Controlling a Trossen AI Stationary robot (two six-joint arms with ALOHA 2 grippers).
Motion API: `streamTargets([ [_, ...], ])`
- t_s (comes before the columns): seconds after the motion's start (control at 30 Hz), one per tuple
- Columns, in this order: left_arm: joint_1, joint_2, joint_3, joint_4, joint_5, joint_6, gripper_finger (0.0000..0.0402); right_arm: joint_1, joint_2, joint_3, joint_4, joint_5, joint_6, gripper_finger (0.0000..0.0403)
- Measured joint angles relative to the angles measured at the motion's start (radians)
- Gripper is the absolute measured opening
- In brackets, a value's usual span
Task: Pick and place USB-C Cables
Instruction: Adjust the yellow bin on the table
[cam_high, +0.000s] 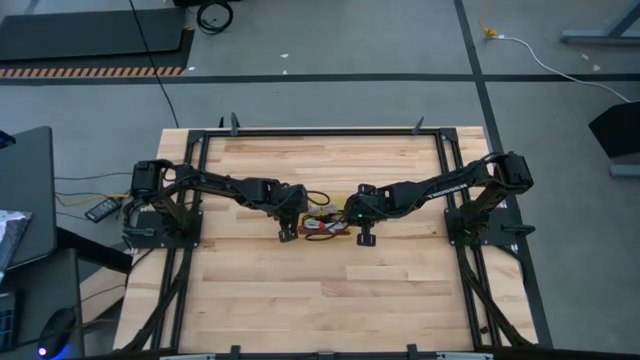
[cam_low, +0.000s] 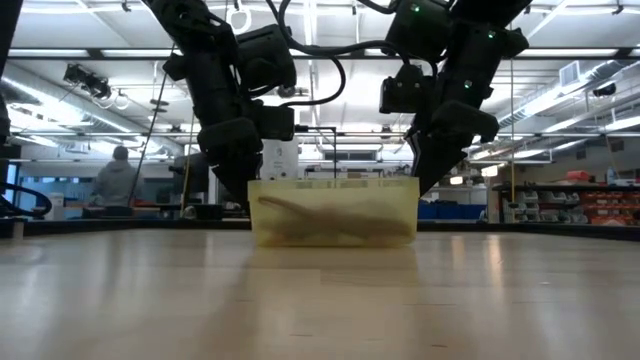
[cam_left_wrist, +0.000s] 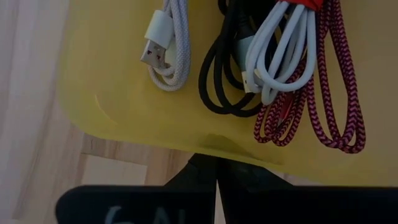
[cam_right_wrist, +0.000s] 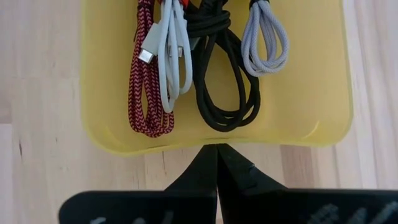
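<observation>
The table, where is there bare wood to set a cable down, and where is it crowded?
Bare wood lies on the table in front of the yellow tray, and behind it toward the far frame rail. It is crowded at the tray: the left gripper and right gripper flank its two ends, and all four cable bundles fill most of its floor.

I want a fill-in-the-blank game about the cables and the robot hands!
1. All four cable bundles lie inside a ____ tray.
2. The black cable lies between the white cable and the ____ cable.
3. The dark red cable has a ____ pattern.
4. The left gripper and the right gripper both have their fingers ____.

Missing words: yellow; grey; braided; shut
</observation>
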Motion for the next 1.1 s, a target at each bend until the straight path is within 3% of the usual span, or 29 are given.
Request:
streamTargets([
  [1.1, 0.003, -0.001, 0.003, -0.038, -0.017, -0.007, 0.0009, 0.001, 0.000, -0.035, 0.045, 0.051, 0.041, 0.0003],
])
